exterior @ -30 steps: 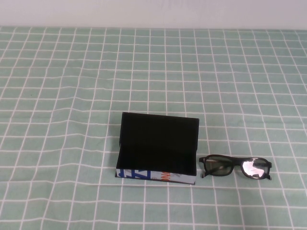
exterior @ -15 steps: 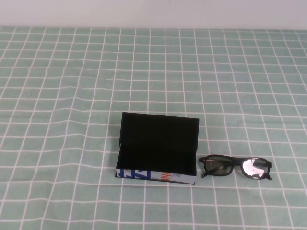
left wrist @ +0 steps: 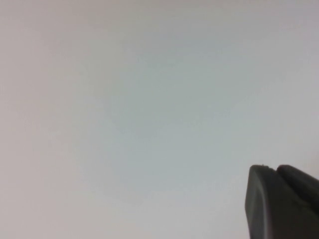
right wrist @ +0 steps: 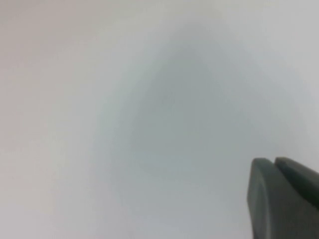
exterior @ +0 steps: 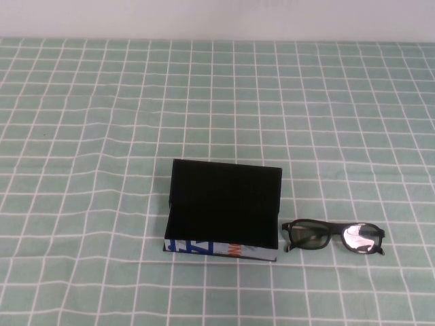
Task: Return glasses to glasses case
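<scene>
The glasses case (exterior: 224,210) sits near the middle of the table (exterior: 81,122), lid flipped up at the far side, long axis running left-right; its white near side w/ blue and orange print faces the robot. The glasses (exterior: 334,236) lie just beside it on the robot's right, not touching, long axis also left-right, lenses facing the robot, right lens glaring. Lots of bare green checked cloth all round, esp. far side and left; less room toward the near edge. Inside of the case is too dark to make out. Neither arm shows in the high view. Left gripper (left wrist: 285,201): only a dark corner against a blank pale surface, can't tell how its fingers stand. Right gripper (right wrist: 284,198): same cut-off corner, fingers pressed together, holding nothing.
</scene>
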